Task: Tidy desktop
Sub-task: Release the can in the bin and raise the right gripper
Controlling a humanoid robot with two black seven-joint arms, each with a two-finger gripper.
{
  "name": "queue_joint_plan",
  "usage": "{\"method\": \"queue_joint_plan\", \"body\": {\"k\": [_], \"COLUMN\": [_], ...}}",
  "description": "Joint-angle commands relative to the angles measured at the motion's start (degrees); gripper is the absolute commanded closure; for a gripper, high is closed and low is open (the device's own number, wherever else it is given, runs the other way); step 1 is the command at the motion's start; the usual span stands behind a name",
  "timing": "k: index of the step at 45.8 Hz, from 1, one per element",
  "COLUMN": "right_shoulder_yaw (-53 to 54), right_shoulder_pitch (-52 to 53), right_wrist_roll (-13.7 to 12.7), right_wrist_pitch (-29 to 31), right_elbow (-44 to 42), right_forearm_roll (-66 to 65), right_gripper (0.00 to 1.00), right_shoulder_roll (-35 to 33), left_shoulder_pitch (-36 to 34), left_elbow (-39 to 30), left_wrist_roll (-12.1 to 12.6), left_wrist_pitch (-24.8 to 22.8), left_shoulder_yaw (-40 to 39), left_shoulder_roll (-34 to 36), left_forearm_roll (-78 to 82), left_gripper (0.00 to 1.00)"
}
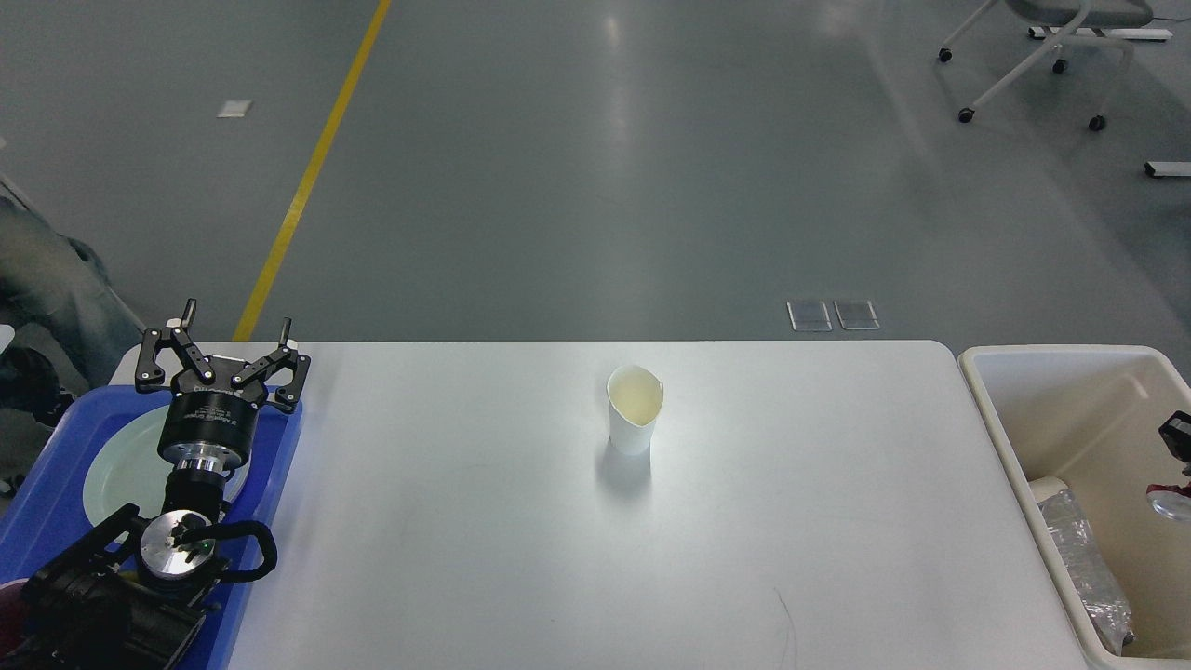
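Note:
The white desktop (484, 521) fills the lower view. A white paper cup (635, 407) stands upright near its middle. My left gripper (221, 358) is open and empty, held above the far end of a blue tray (42, 493) at the left edge. My right gripper (1176, 465) shows only as a sliver at the right edge, over the cream bin (1000, 419). It holds a red can (1170, 503) with a silver end, inside the bin's outline. Most of the right arm is out of view.
A pale green plate (112, 470) lies in the blue tray under my left arm. Crumpled clear plastic (1079, 558) lies in the bin. A wheeled chair (1033, 56) stands on the grey floor far back right. A person's leg (46, 279) is at the left edge.

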Motion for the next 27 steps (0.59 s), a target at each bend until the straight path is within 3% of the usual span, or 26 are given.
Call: {"method": "queue_joint_plan", "body": {"k": [1,6,12,27], "right_shoulder_yaw": [7.66,9.51,9.6,9.87], "right_shoulder_pitch": [-14.48,-24.16,-28.12,-32.25], "right_wrist_roll": [-0.03,-0.03,-0.11,-0.11], "right_wrist_pitch": [-4.75,-11.69,-19.17,-20.67], "right_elbow": [-16.85,-28.46,-31.56,-31.29], "right_forearm_roll": [-0.04,0.31,0.66,0.75], "right_gripper": [1.0,1.0,1.0,1.0], "right_shoulder_roll": [7.97,16.24,19.15,21.26], "left_shoulder_pitch": [-0.01,-0.01,-0.01,-0.01], "left_elbow": [0.0,0.0,0.0,0.0], "left_wrist_roll": [0.01,0.01,0.01,0.01], "left_wrist_pitch": [-0.01,-0.01,-0.01,-0.01], "left_shoulder_yaw": [0.0,0.0,0.0,0.0], "left_shoulder_roll": [0.0,0.0,0.0,0.0], "left_forearm_roll": [0.0,0.0,0.0,-0.09], "left_gripper": [0.04,0.04,0.04,0.04]}}
